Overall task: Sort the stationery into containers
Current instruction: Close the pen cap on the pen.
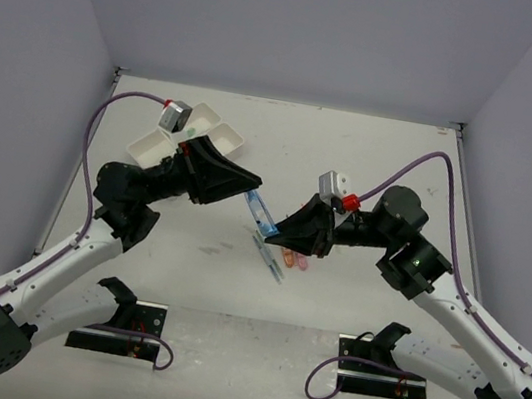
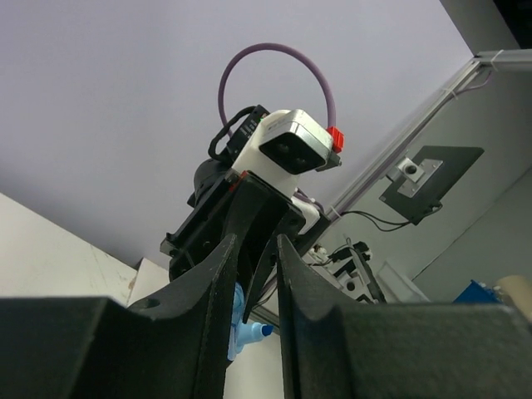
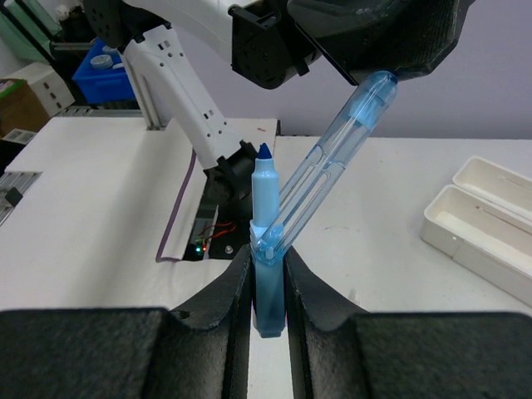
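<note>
The right claw [image 3: 268, 264] squeezes a blue marker [image 3: 264, 199], a smooth, round plastic stick. It stands straight out of the claw with its pointy tip away. A long see-through blue pen [image 3: 332, 158] leans on it low down. The left claw [image 2: 258, 243] pinches the pen's top end, above the white bench [image 3: 391, 274].

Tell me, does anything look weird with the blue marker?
Yes. The blue marker stands upright in the right gripper with its tip bare. A see-through blue tube, maybe its cap, leans crookedly against it, its top end pinched by the left gripper.
</note>
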Controlling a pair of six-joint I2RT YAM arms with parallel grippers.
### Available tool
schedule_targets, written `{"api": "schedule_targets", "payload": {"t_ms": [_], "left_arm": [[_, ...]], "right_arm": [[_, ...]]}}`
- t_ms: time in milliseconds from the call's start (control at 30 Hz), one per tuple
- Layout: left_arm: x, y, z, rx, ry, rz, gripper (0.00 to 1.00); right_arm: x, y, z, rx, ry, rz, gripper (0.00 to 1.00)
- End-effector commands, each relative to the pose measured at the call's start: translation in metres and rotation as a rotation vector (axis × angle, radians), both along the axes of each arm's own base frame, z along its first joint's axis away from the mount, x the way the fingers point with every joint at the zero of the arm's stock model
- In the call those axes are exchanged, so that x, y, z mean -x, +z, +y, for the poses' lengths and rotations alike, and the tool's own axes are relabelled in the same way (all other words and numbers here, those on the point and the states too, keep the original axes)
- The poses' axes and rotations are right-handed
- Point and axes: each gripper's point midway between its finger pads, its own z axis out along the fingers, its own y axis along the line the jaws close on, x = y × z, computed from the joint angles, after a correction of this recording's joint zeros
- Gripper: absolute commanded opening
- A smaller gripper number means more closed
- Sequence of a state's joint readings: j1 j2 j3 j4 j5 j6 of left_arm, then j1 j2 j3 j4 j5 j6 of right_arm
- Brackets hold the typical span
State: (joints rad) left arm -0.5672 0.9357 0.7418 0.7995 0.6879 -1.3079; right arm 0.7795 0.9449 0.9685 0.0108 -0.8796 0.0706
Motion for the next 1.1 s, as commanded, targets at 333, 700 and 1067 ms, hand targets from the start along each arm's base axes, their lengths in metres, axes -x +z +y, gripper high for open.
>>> {"api": "schedule_targets", "payload": {"t_ms": [333,700,1067], "left_arm": [[0.011,-0.012,-0.004,-0.033,-0.067,-0.025,0.23],[-0.014,-0.034,-0.004,-0.125,0.107,-0.057,0.02],[-0.004,-0.094,-0.036,-0.243,0.060,-0.011,0.00]], "right_arm": [[-0.039,0.055,0.007,-0.109,-0.207,0.064,0.00],[-0.040,0.077,0.018,-0.181,-0.213,0.256,0.00],[-0.065,0.137,0.040,-0.356,-0.227,0.330,0.00]]}}
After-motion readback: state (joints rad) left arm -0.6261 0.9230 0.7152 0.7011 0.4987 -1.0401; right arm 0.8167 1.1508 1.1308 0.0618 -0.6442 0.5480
